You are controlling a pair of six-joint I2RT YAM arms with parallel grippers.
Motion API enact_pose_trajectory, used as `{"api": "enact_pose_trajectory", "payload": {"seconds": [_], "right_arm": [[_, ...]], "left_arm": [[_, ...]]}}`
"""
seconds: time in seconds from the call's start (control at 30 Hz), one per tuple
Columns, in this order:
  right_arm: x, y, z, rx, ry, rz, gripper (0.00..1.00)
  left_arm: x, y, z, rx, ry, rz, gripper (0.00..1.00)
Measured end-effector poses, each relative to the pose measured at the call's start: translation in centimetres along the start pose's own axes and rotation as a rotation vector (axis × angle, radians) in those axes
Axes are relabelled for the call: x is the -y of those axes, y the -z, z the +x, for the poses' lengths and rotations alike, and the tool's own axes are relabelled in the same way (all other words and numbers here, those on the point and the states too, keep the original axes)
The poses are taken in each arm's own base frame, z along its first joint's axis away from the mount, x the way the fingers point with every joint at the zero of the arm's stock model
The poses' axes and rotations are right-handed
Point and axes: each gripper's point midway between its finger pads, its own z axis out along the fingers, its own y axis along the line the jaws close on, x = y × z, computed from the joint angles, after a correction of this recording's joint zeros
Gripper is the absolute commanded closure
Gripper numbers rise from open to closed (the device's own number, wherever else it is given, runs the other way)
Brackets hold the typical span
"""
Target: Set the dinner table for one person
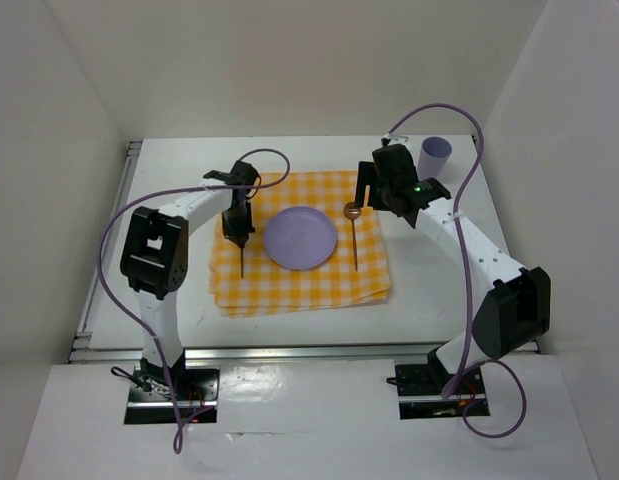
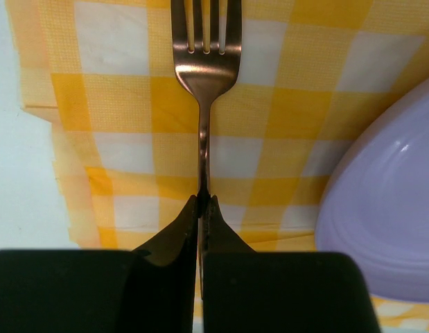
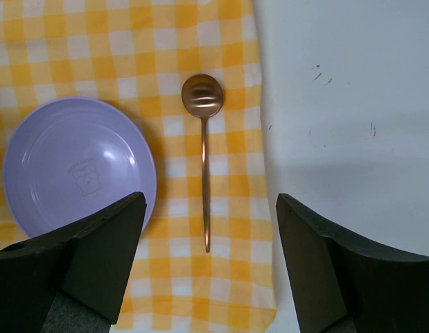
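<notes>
A copper fork lies low over the yellow-and-white checked cloth, left of the purple plate. My left gripper is shut on the fork's handle; it also shows in the top view, with the fork below it. The plate sits mid-cloth. A copper spoon lies on the cloth right of the plate. My right gripper is open and empty, raised above the spoon; it also shows in the top view. The cloth rests on the white dinner table.
A purple cup stands upright on the bare table at the back right, behind the right arm. White walls close in the table on three sides. Bare tabletop lies right of the cloth.
</notes>
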Motion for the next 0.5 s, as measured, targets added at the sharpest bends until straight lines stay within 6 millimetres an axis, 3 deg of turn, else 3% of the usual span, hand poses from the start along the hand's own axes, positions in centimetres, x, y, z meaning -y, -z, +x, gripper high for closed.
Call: {"api": "enact_pose_trajectory", "payload": {"seconds": [0.5], "right_arm": [[0.1,0.0,0.3,-0.011,0.003,0.004,0.15]], "left_arm": [[0.2,-1.8,0.6,-0.03,-0.067,-0.011,0.98]]}}
